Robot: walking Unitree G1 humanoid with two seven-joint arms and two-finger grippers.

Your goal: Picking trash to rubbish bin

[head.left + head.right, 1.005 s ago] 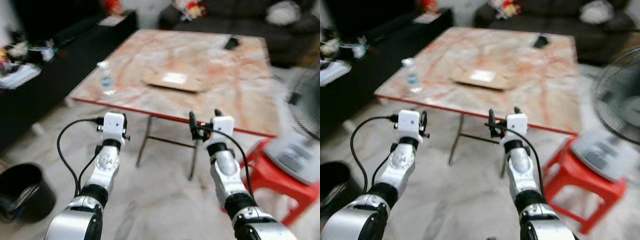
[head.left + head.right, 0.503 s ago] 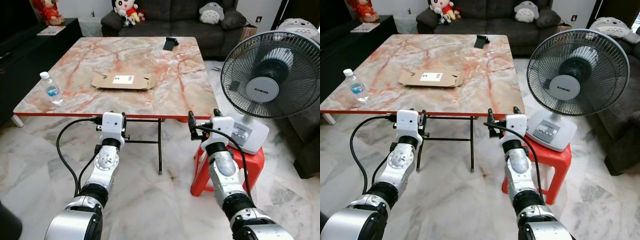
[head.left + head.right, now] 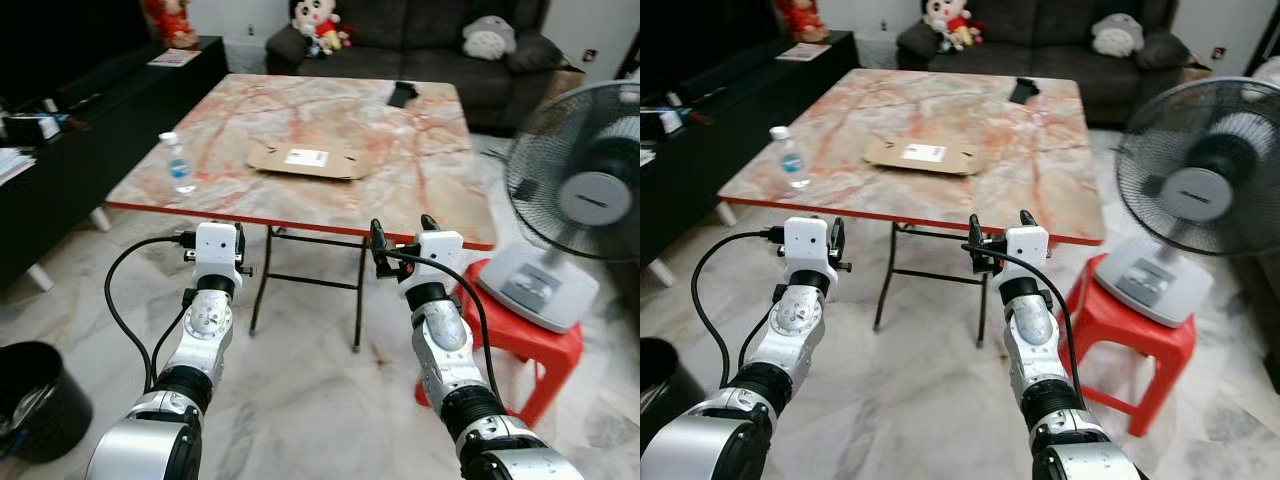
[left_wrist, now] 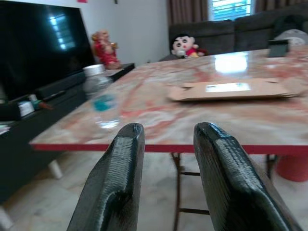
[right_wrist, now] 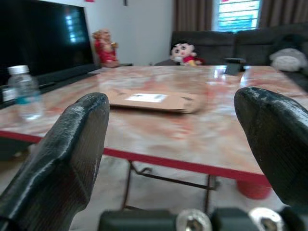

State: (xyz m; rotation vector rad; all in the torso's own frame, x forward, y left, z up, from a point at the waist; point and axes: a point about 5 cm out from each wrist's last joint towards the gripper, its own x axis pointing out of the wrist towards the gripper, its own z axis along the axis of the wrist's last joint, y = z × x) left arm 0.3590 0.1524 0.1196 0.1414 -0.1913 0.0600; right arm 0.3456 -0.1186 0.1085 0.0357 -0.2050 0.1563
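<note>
- Two likely pieces of trash lie on the counter (image 3: 420, 170): a flattened cardboard box (image 3: 305, 158) near its middle, and a plastic bottle (image 3: 179, 163) standing upright close to the near edge at about 9 o'clock from the box
- Both hands are short of the counter and hold nothing: the left hand (image 4: 163, 144) has its fingers a narrow gap apart and looks toward the bottle, while the right hand (image 5: 178, 139) is spread wide and faces the box
- The box lies flat, so I judge a two-fingered pinch may slide over it or push it further in; working from one of its edges looks safer
- The bottle is light and near the red rim, so a glancing finger could tip it or roll it off onto the floor (image 3: 300, 390)
- The box sits well in from the near edge, so a reach may bring the forearms against the rim of the counter
- The rubbish bin (image 3: 35, 395) stands on the floor at about 8 o'clock, well apart from the counter, so a carry and a turn are needed and a weak grip could drop the load on the way
- A fan (image 3: 585, 190) on a red stool (image 3: 520, 340) stands close at 3 o'clock and could be knocked in a turn
- The counter is pink-veined marble on folding legs; a dark phone-like object (image 3: 404, 94) lies near its far edge
- A dark sofa (image 3: 440, 40) with soft toys (image 3: 312, 20) is at 12 o'clock, a black low cabinet (image 3: 90, 130) at 10 o'clock, and the floor is pale marble tile
</note>
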